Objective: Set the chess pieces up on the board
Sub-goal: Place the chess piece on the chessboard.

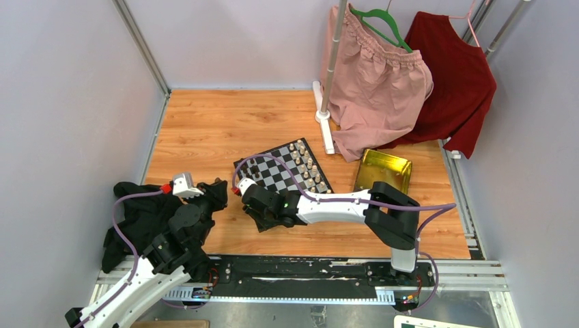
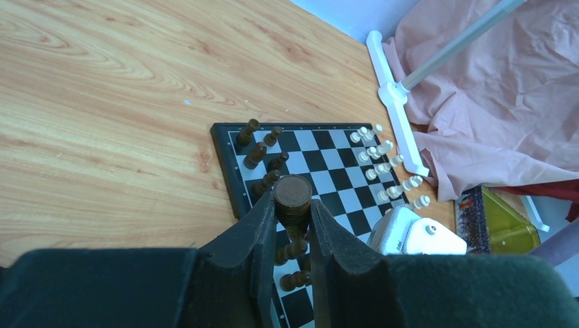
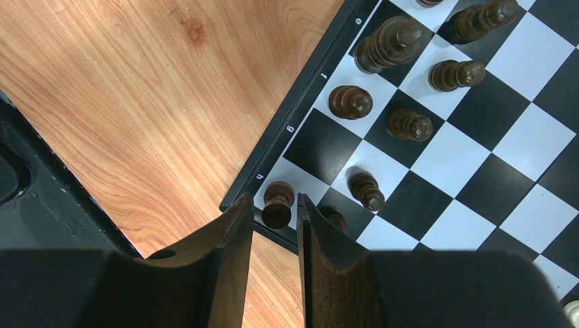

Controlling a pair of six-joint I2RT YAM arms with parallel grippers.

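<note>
Right end effector [image 3: 273, 203] seemingly astride piece [image 3: 278, 213]

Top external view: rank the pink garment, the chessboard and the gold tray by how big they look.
1. pink garment, hanging at the back: largest.
2. board, near edge partly covered by the right arm.
3. gold tray, visibly smaller than the board beside it.

Dark brown chess pieces [image 3: 408, 125] stand upright in 2 rows along the black-and-white checked board [image 3: 452, 158]'s lettered edge.
</note>
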